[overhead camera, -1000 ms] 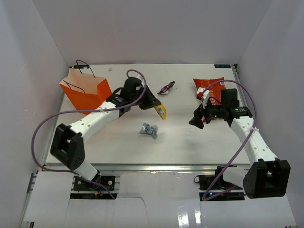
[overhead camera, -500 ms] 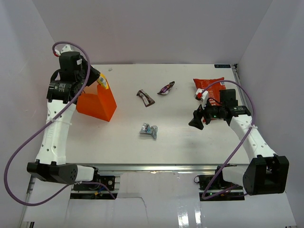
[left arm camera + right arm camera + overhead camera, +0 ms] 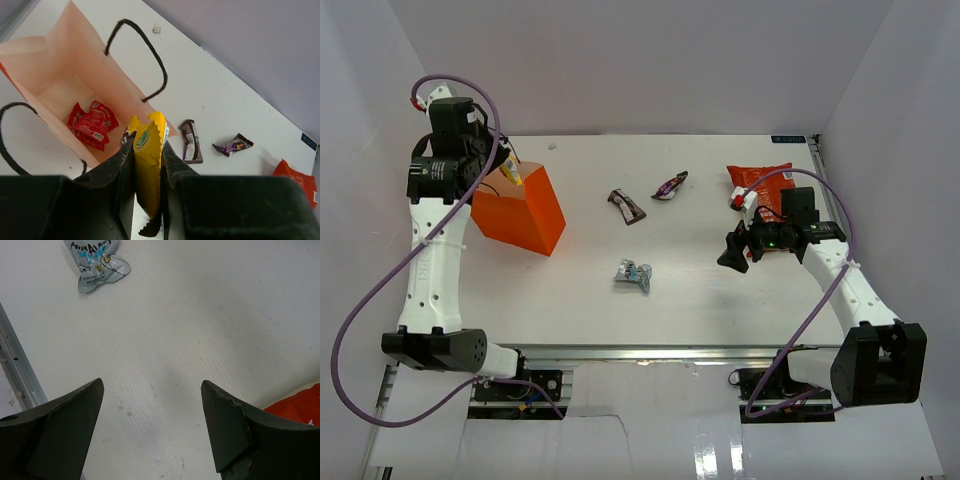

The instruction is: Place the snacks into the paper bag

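My left gripper (image 3: 497, 151) is shut on the yellow wrapper (image 3: 148, 165) and holds it over the open mouth of the orange paper bag (image 3: 520, 212), also in the left wrist view (image 3: 60, 65). Two pink-red wrappers (image 3: 91, 124) lie inside the bag. Two dark purple-brown wrappers (image 3: 627, 205) (image 3: 669, 185) lie on the table behind the middle. The silver-blue wrapper (image 3: 633, 274) lies in the middle, also in the right wrist view (image 3: 96, 262). My right gripper (image 3: 730, 256) is open and empty, beside the red-orange crisp packet (image 3: 758, 183).
White walls enclose the table (image 3: 700, 290) on three sides. The bag's black cord handles (image 3: 142, 55) stick up by its mouth. A metal rail (image 3: 660, 350) runs along the table's near edge.
My left arm swung from the table's middle up to the bag with the yellow wrapper, and now holds it over the bag's mouth. The right arm has barely moved.
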